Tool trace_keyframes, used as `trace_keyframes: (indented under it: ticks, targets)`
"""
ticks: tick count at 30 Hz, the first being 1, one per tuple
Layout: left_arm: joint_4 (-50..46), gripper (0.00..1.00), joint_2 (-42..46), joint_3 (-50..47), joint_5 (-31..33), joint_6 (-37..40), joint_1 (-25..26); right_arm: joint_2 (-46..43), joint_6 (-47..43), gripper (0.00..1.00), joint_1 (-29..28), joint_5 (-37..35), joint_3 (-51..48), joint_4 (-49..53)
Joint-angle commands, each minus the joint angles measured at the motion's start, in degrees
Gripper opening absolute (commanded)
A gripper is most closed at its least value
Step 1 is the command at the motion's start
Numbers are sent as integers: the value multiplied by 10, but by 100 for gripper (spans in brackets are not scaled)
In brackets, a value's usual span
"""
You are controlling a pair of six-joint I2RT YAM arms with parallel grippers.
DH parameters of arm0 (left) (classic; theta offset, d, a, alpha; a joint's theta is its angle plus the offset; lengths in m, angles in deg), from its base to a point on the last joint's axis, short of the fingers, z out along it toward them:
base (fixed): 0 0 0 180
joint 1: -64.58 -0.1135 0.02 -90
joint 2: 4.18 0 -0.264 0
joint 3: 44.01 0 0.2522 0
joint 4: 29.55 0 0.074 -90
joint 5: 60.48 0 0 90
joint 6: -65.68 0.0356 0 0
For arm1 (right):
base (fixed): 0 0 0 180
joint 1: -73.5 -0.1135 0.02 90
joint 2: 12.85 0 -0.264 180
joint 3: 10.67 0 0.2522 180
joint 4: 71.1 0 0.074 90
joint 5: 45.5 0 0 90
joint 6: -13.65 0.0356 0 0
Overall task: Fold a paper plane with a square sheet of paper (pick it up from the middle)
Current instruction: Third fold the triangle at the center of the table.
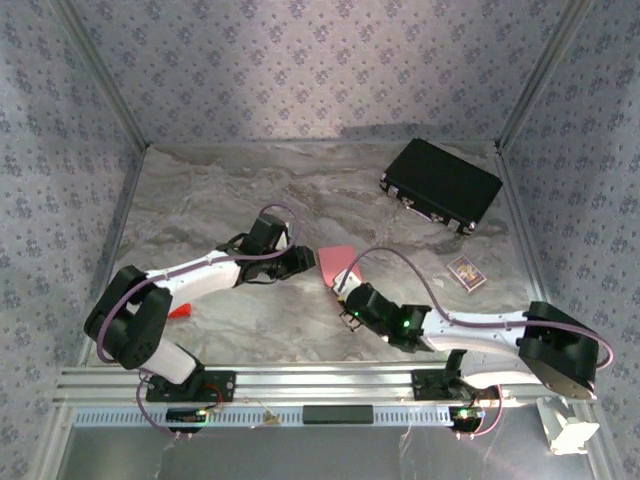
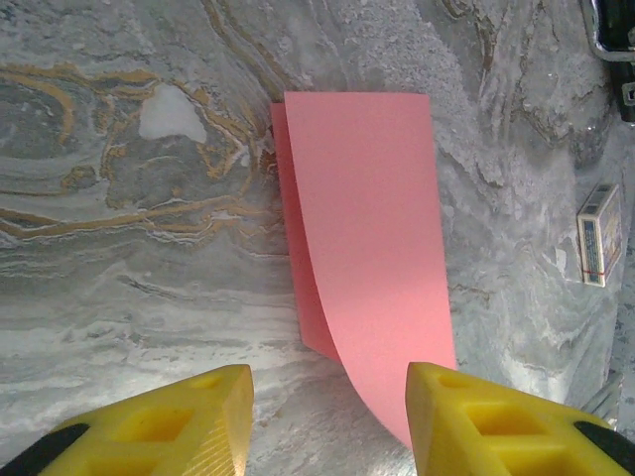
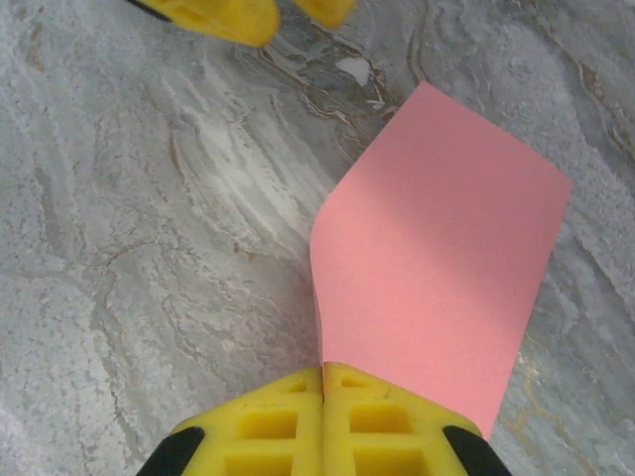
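Note:
The square sheet of paper (image 1: 337,262) is salmon pink and lies folded to a narrower strip on the marble table, its upper layer curling up toward the near end (image 2: 362,228). My right gripper (image 3: 322,372) is shut on the sheet's near edge (image 3: 446,258), its yellow fingers pressed together. In the top view that gripper (image 1: 345,290) sits just below the paper. My left gripper (image 2: 329,397) stands open at the sheet's left side (image 1: 303,258), its jaws well apart. The raised paper edge passes beside its right finger (image 2: 466,416).
A black rectangular case (image 1: 440,185) lies at the back right. A small printed box (image 1: 466,273) rests right of the paper, also in the left wrist view (image 2: 600,235). A small red block (image 1: 180,310) sits by the left arm. An aluminium rail (image 1: 320,385) runs along the near edge.

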Motion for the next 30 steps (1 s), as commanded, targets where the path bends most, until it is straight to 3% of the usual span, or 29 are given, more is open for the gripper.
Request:
trace_keyframes:
  ticks: [1, 17, 21, 30]
  targets:
    - [-14, 44, 6, 3, 4, 11, -2, -18, 46, 0, 26, 86, 11, 50]
    - [-16, 43, -48, 66, -51, 35, -2, 80, 107, 0, 73, 300, 50, 10]
    - [-22, 41, -76, 93, -69, 49, -3, 107, 138, 0, 85, 356, 45, -46]
    - [-9, 29, -148, 135, -135, 62, -1, 112, 154, 0, 103, 375, 26, -75]
